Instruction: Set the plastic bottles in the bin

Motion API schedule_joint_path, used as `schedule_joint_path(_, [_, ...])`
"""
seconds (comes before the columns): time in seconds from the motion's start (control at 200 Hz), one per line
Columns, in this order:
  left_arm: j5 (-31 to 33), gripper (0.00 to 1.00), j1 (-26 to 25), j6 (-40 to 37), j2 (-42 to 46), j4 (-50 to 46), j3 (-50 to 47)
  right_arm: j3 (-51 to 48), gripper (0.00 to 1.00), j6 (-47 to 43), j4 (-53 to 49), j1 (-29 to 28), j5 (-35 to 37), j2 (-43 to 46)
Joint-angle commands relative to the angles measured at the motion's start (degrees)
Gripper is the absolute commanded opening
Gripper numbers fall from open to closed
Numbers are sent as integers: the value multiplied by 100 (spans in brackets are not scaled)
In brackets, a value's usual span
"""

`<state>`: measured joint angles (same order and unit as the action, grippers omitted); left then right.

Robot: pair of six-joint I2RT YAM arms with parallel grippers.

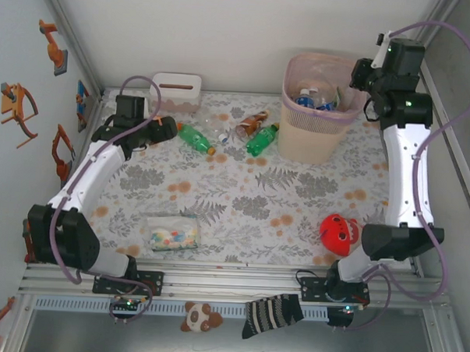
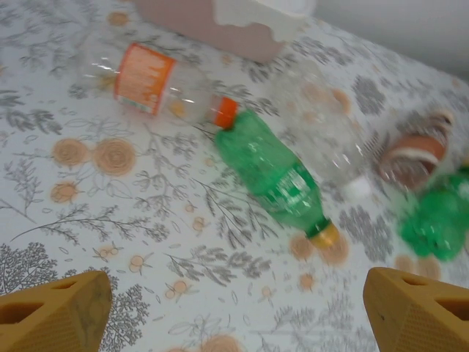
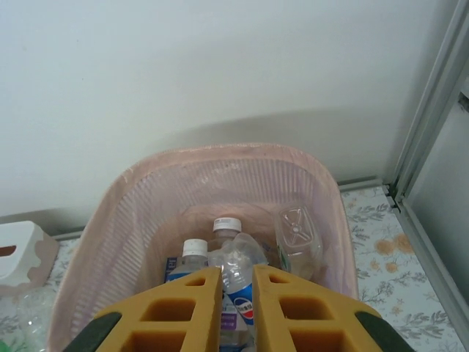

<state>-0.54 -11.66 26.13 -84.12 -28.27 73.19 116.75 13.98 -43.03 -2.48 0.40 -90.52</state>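
Bottles [image 3: 226,233] lie inside bin [image 3: 220,155]; right gripper [image 3: 237,282] above it, clenched on nothing. Left gripper [image 2: 238,308] spread wide, near green bottle [image 2: 277,176] lying on desk [image 2: 146,220].

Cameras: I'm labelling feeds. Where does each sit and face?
Top external: above, behind the robot, looking down on the table; left arm and right arm show.
Left wrist: low over the table, facing the green bottle; open left tool.
Right wrist: above the bin, looking in; shut right tool.
Shared: top and left wrist show that bottle.
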Motion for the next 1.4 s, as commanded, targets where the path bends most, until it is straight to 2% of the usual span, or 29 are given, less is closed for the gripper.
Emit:
schedule_joint_path(0.0, [439,85,221,1253,-474,-174,471,-294,19,140,56,-7,-41,328])
schedule_joint_path(0.235, [685,85,545,2483,-1721,-930,1654,-903,20,53,62,-7,174,1019])
schedule_joint_path(0.661, [75,85,1023,3833,-3512,-1039,3141,-1382,20,-9,-77,-7,373,1567])
schedule_joint_path(1.097, [-349,84,1087,4445,-4935,-1320,4491,-1624,20,20,-118,-7,442,1848])
schedule_joint_path(1.397, [-336,80,1087,4681,-5342,-1436,4670,-1742,20,95,-118,-7,419,1954])
